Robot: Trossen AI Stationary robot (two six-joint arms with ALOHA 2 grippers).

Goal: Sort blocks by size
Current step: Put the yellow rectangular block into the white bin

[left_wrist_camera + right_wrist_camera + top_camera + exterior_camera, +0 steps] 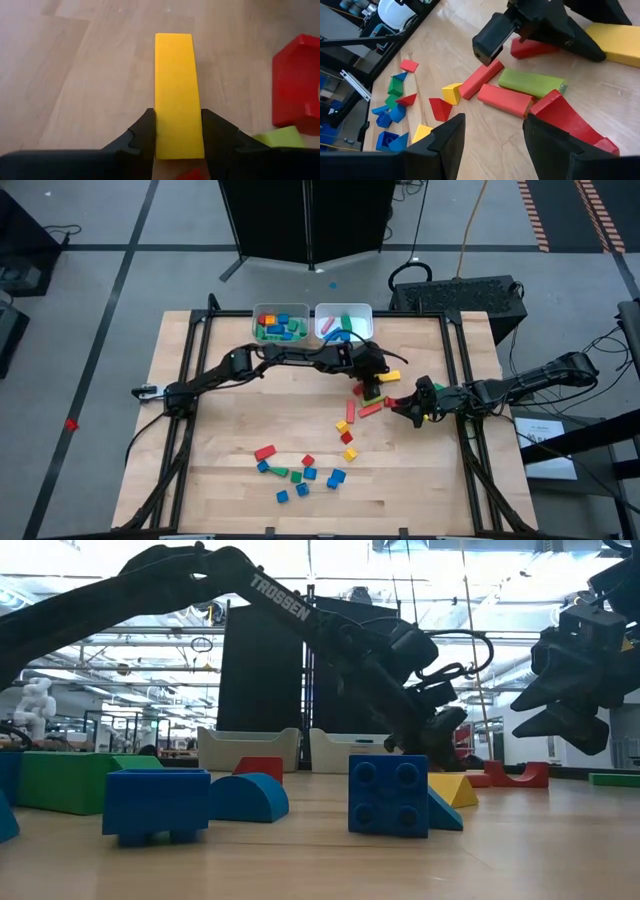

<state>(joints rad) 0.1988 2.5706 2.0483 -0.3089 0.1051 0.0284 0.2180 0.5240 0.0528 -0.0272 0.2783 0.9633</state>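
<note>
The left gripper (177, 135) clamps both fingers against a long yellow block (176, 95) on the wooden table (75, 75), while the right gripper (492, 135) hovers open nearby.

Yellow bar (178, 95): near end in sight just above bottom edge of left wrist view; red block (296, 84) cut by right edge. High view, centre-right: left pincer (372, 383) covers blocks under it. Bin (281, 323) contents at top centre small, but colours can be made out.
</note>
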